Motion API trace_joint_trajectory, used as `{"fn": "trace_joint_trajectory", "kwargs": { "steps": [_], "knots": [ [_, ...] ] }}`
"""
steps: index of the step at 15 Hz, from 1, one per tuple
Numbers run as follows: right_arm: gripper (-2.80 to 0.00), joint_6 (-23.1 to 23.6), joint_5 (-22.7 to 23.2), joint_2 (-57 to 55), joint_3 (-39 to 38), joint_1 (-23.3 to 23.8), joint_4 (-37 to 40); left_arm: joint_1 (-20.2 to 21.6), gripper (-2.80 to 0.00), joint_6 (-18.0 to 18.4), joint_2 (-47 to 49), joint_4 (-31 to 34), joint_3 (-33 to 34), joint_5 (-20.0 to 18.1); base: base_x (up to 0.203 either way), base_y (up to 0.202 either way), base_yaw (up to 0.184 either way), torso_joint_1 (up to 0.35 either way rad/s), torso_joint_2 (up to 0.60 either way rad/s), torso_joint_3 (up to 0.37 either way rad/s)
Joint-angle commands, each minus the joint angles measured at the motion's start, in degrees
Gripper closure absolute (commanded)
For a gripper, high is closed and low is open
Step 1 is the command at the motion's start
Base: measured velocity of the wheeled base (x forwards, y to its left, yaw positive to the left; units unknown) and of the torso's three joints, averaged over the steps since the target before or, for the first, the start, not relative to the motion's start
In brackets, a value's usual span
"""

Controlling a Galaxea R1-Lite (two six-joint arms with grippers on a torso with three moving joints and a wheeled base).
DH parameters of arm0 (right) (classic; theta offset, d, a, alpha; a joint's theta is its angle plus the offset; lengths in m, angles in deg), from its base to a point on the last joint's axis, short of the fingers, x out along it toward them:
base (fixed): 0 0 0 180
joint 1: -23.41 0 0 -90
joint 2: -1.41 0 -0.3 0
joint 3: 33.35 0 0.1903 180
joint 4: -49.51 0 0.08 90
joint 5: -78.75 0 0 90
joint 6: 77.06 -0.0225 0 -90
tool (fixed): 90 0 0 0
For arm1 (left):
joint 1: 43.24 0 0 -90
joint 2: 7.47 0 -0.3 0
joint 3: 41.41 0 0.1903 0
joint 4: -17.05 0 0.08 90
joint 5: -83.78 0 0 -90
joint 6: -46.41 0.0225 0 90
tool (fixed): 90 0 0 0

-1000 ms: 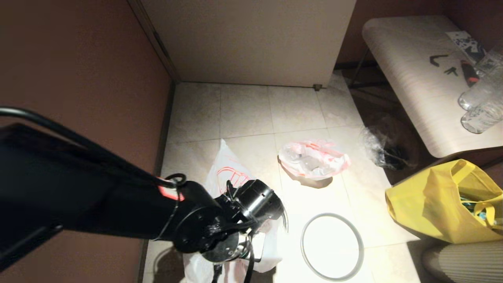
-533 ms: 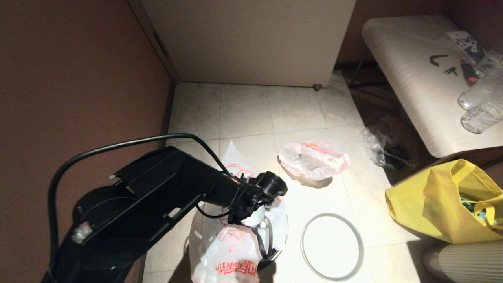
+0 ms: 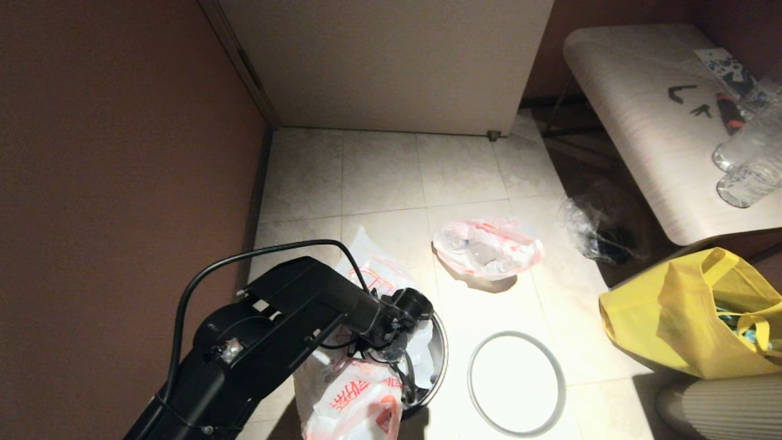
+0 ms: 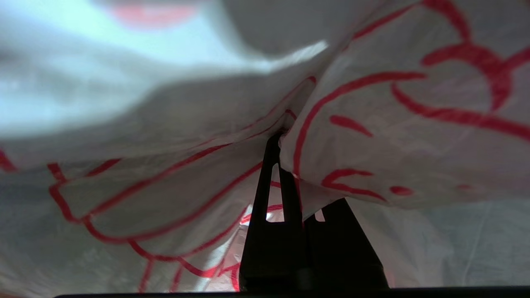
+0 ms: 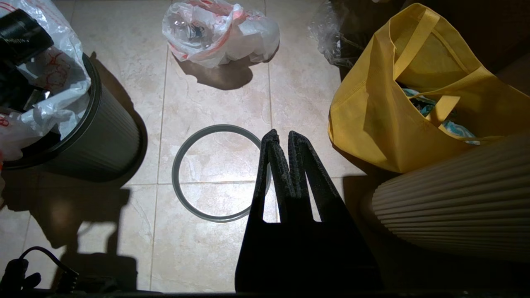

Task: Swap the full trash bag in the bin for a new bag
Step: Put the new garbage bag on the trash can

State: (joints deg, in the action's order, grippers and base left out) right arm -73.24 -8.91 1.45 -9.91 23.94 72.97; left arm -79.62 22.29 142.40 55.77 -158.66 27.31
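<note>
The new bag (image 3: pixel 357 391), white with red drawing and lettering, is draped over and into the black bin (image 3: pixel 441 360) at the near left. My left arm reaches down into the bin's mouth. In the left wrist view my left gripper (image 4: pixel 280 138) is shut on a fold of the new bag (image 4: pixel 385 136), whose film covers one finger. The full trash bag (image 3: pixel 489 247) with bottles lies on the floor farther back. The grey ring rim (image 3: pixel 516 384) lies flat right of the bin. My right gripper (image 5: pixel 281 136) hangs shut and empty over the ring's (image 5: pixel 186 194) edge.
A yellow fabric tote (image 3: pixel 684 311) stands at the right, with a beige ribbed cylinder (image 3: pixel 721 406) near it. Clear plastic wrap (image 3: pixel 589 229) lies under the table (image 3: pixel 647 122), which holds bottles (image 3: pixel 748 165). A brown wall runs along the left.
My left arm has dropped from close under the camera down into the bin, pulling the new bag with it. The bag now sits lower over the bin's mouth.
</note>
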Motion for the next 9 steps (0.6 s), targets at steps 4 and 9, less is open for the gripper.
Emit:
{"fn": "trace_joint_trajectory", "kwargs": {
  "steps": [4,9],
  "knots": [
    [0.00,0.0,0.0,0.0,0.0,0.0,0.0,-0.9,0.00,2.6,7.5,-1.3,-5.1,4.9,0.000,0.000,0.000,0.000,0.00,0.000],
    [0.00,0.0,0.0,0.0,0.0,0.0,0.0,-0.5,0.00,5.4,10.7,-1.0,-11.1,6.2,0.000,0.000,0.000,0.000,0.00,0.000]
  ]
}}
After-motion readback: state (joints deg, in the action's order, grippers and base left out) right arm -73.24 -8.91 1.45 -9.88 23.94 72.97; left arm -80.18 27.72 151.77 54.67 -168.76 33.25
